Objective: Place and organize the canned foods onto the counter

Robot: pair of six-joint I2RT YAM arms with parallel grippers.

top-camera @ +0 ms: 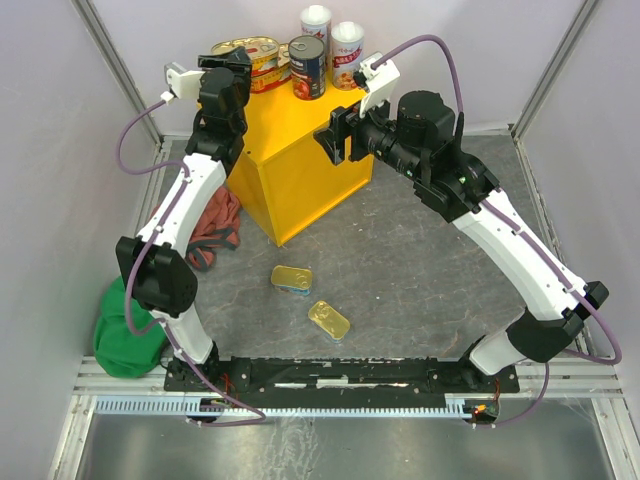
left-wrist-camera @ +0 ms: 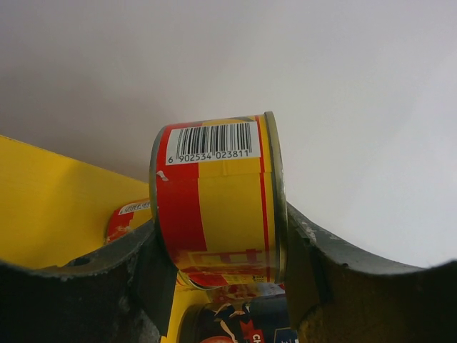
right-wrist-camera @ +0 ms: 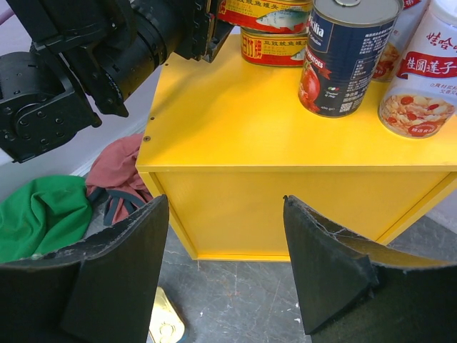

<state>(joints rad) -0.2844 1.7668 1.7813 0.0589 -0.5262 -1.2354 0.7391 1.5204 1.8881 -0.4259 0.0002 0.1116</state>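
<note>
Dark padded fingers (left-wrist-camera: 314,286) of the left end effector (left-wrist-camera: 218,229) fill the foreground, clamped on an oval gold tin (left-wrist-camera: 214,200). The tin is seen edge-on in this view, lid to the right and barcode on its side wall.

The yellow counter (top-camera: 300,180) stands at the far middle of the grey floor (top-camera: 420,270), one corner turned toward the arms. The right end effector (top-camera: 333,130) hangs beside the counter's near-right edge, its fingers (right-wrist-camera: 114,279) spread wide with nothing between them.

A green cloth (top-camera: 125,330) lies bunched at the floor's left edge, and a red cloth (top-camera: 215,230) lies against the counter's left side.

Two tall white-topped cylinders stand upright along the counter's far edge, one (top-camera: 315,22) just beside the other (top-camera: 347,42), and a dark round can (top-camera: 307,68) stands upright in front of them.

At the far-left corner the gripped tin lies flat, long axis left to right, on top of a second oval tin (right-wrist-camera: 275,46).

Two rectangular gold tins lie flat on the floor, lids up. One (top-camera: 291,277) has its long axis parallel to the floor's near edge. The other (top-camera: 329,319) is angled toward the near-right corner.
</note>
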